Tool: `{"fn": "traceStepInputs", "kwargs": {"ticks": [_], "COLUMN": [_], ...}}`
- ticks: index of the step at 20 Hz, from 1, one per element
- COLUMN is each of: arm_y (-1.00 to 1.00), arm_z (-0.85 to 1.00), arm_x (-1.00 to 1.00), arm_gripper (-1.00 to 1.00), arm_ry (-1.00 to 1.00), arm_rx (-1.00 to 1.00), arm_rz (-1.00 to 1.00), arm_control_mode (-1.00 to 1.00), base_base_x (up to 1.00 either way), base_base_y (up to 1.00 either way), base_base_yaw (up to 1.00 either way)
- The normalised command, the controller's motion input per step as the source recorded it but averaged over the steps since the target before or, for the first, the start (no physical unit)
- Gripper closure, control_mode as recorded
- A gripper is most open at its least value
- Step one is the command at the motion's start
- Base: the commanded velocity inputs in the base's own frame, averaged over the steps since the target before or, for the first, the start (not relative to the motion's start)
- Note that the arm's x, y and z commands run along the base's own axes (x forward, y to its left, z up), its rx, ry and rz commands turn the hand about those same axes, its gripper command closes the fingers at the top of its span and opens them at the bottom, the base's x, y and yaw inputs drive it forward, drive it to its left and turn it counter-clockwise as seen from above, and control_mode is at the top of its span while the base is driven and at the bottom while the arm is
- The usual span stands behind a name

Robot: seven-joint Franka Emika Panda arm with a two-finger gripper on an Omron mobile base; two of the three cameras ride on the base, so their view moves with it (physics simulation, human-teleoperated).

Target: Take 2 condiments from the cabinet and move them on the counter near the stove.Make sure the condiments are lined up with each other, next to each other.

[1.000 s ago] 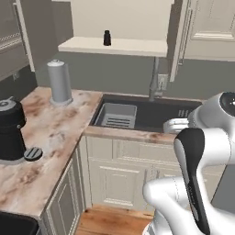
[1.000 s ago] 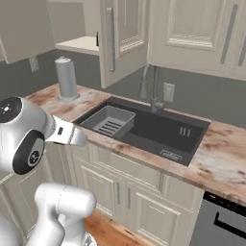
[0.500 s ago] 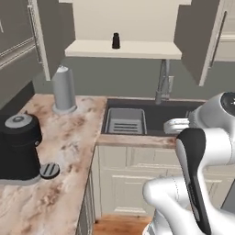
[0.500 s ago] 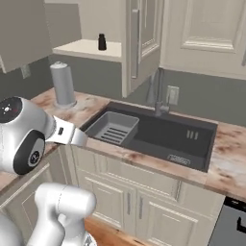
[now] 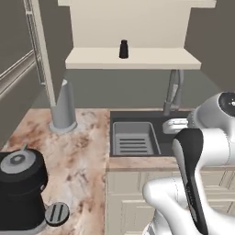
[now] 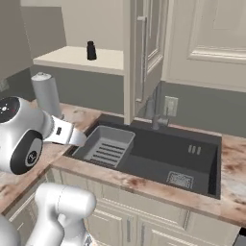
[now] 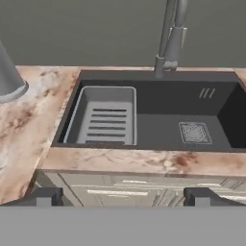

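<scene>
Black shaker stands upright on the open cabinet's shelf board, roughly mid-shelf and away from the back; in the right base view it sits at the left part of the shelf; second, pale shaker not made out in these views. Gripper is low over the front edge of the counter, looking down into the dark sink with its grey ribbed rack; finger tips stand far apart, jaws wide and empty.

Judgement: step in hand is the reach to the cabinet, not yet begun; nothing of the task is on the counter near the stove.

To do it well: lift the hand clear of the tap before going up; come at the shaker level with the shelf, from the front; keep the jaws wide until the fingers straddle its body below the tapered top; close gently, the bottle is small and light and may tip or skid on the flat board; watch the open cabinet door on the right and the tall grey canister below on the left.
</scene>
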Motion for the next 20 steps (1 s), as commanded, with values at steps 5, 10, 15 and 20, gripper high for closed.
{"fn": "traceStepInputs", "kwargs": {"ticks": [5,10,15,20], "arm_y": [0.00,0.00,0.00,0.00], "arm_z": [0.00,0.00,0.00,0.00], "arm_x": [0.00,0.00,0.00,0.00], "arm_gripper": [-1.00,-1.00,-1.00,-1.00], "arm_ry": [0.00,0.00,0.00,0.00], "arm_rx": [0.00,0.00,0.00,0.00], "arm_rz": [0.00,0.00,0.00,0.00], "arm_control_mode": [1.00,1.00,1.00,1.00], "base_base_x": [0.88,0.46,0.12,0.08], "base_base_y": [0.11,0.50,0.63,0.91], "base_base_yaw": [-0.21,-0.23,-0.28,-0.23]}}
